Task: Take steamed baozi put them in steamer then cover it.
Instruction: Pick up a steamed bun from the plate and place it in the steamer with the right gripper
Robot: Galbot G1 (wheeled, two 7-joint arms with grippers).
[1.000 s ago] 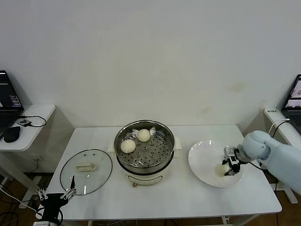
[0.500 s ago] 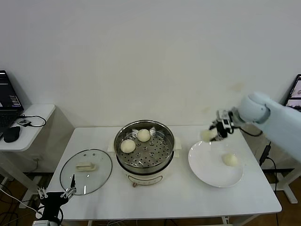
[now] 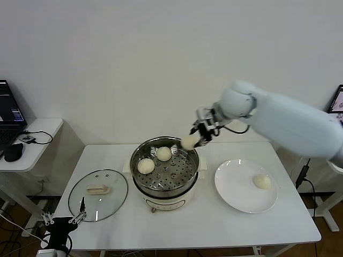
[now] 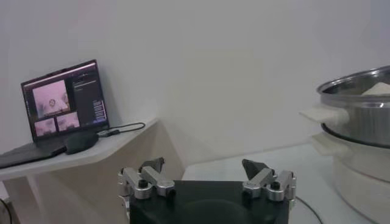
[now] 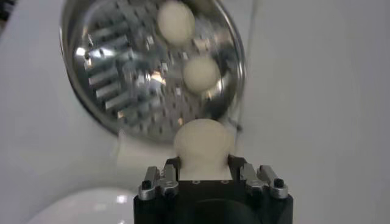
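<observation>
Baozi (image 3: 189, 142) in R gripper (image 3: 197, 138) jaws

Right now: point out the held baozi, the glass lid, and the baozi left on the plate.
held baozi (image 3: 189, 142), head view, its rounded side.
glass lid (image 3: 98, 195), head view, clear pane below its handle.
baozi on the plate (image 3: 262, 182), head view, its top.

baozi in the right gripper (image 3: 197, 136): cream-white bun (image 3: 189, 142), smooth, no markings
baozi in the steamer: two, same pale cream (image 3: 146, 166) (image 3: 164, 153)
baozi on the plate: one, pale cream (image 3: 262, 182)
steamer (image 3: 138, 182): shiny steel, tray dotted with holes, cream-white base
cover (image 3: 98, 195): clear glass, metal rim, cream-white handle
plate (image 3: 236, 193): plain white
table (image 3: 214, 225): white
right arm: pale blue-grey, black gripper
left gripper (image 4: 207, 182): black with silver fittings
laptop (image 4: 52, 112): dark, screen lit
</observation>
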